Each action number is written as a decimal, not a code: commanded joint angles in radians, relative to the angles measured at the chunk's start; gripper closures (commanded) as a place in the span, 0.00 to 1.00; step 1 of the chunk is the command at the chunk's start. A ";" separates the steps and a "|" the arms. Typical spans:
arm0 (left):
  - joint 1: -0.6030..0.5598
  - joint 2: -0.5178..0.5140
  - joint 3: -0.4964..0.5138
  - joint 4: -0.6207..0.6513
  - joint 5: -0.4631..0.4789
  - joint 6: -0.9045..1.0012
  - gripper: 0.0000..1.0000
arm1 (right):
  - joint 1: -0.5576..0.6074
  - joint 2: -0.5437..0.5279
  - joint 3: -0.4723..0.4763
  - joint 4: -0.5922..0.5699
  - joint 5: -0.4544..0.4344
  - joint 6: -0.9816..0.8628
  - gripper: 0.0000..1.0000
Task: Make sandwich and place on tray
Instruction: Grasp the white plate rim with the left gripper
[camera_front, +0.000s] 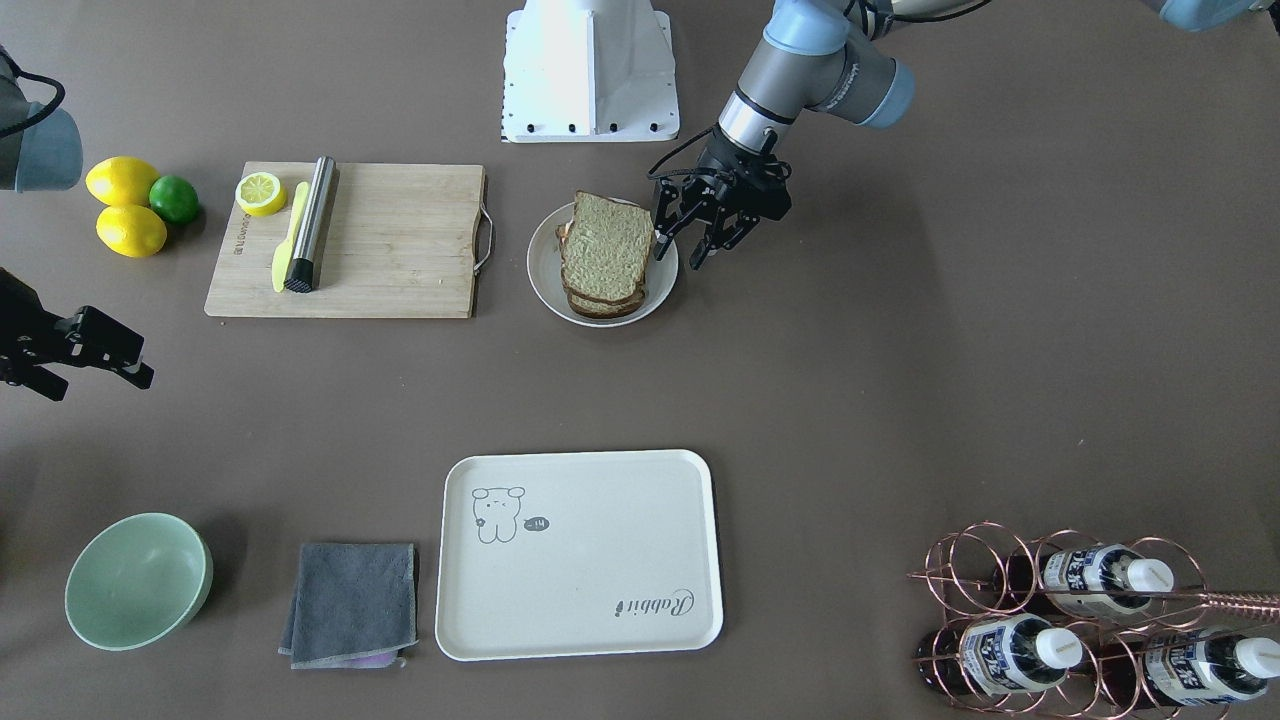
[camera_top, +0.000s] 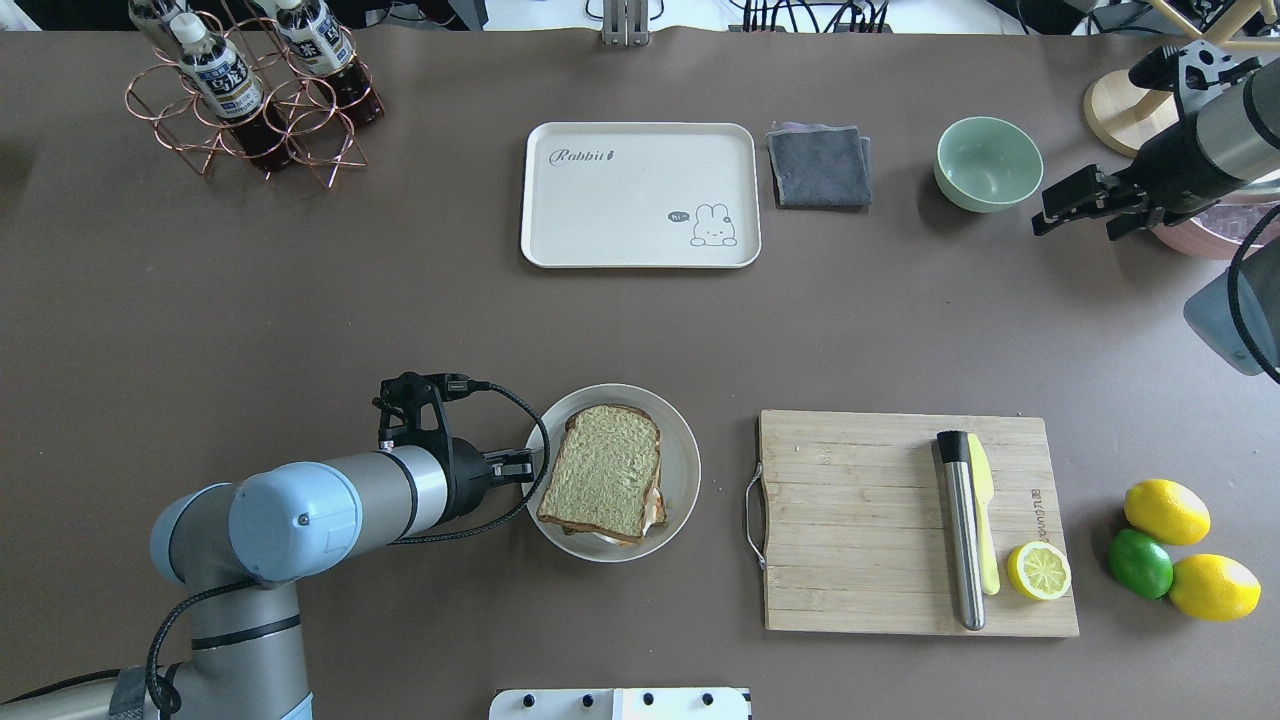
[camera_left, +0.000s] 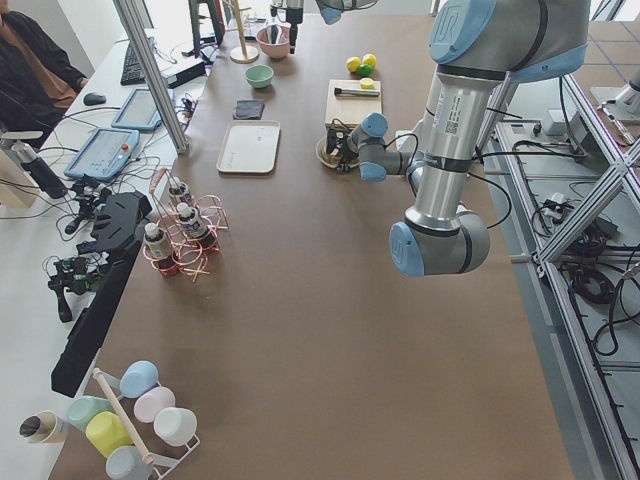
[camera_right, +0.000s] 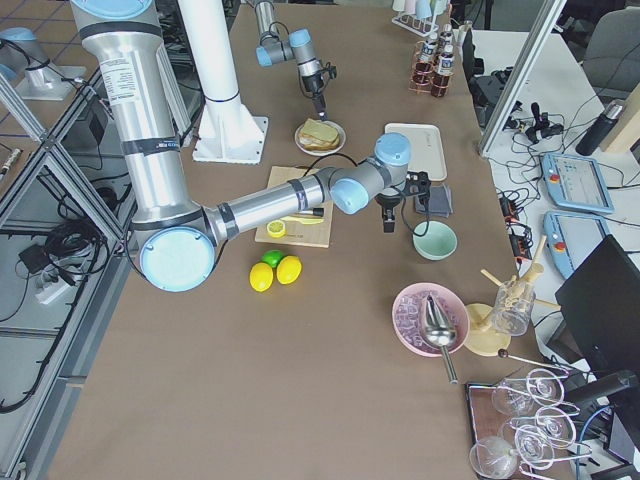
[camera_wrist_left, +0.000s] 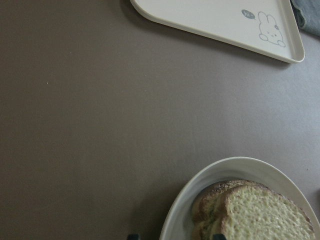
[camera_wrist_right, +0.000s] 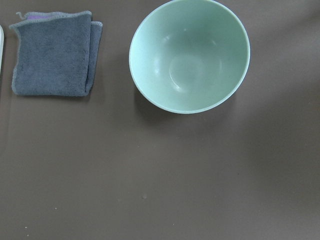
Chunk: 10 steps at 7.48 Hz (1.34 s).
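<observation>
The sandwich (camera_top: 603, 470) lies on a round white plate (camera_top: 685, 470) near the robot's base; white egg shows at its lower edge. It also shows in the front view (camera_front: 605, 250) and the left wrist view (camera_wrist_left: 250, 212). My left gripper (camera_front: 680, 250) is open and empty, closing astride the plate's rim, and shows from overhead too (camera_top: 525, 467). The cream rabbit tray (camera_top: 620, 200) lies empty at the far side, also in the front view (camera_front: 580, 555). My right gripper (camera_top: 1075, 225) is open and empty, raised beside the green bowl.
A wooden cutting board (camera_top: 870, 520) carries a steel rod, a yellow knife and a half lemon. Two lemons and a lime (camera_top: 1140, 563) lie beyond it. A green bowl (camera_top: 988, 163) and grey cloth (camera_top: 820, 165) sit beside the tray. A copper bottle rack (camera_top: 250, 90) stands far left.
</observation>
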 joint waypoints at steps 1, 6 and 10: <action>0.005 -0.002 0.033 -0.004 0.001 0.000 0.53 | 0.001 -0.006 0.002 0.001 -0.001 0.001 0.01; 0.054 -0.008 0.030 -0.006 0.043 -0.003 0.77 | 0.001 -0.006 0.003 0.001 0.000 -0.001 0.01; 0.051 -0.019 -0.001 0.005 0.032 -0.019 1.00 | 0.002 -0.012 0.005 0.001 0.000 0.001 0.01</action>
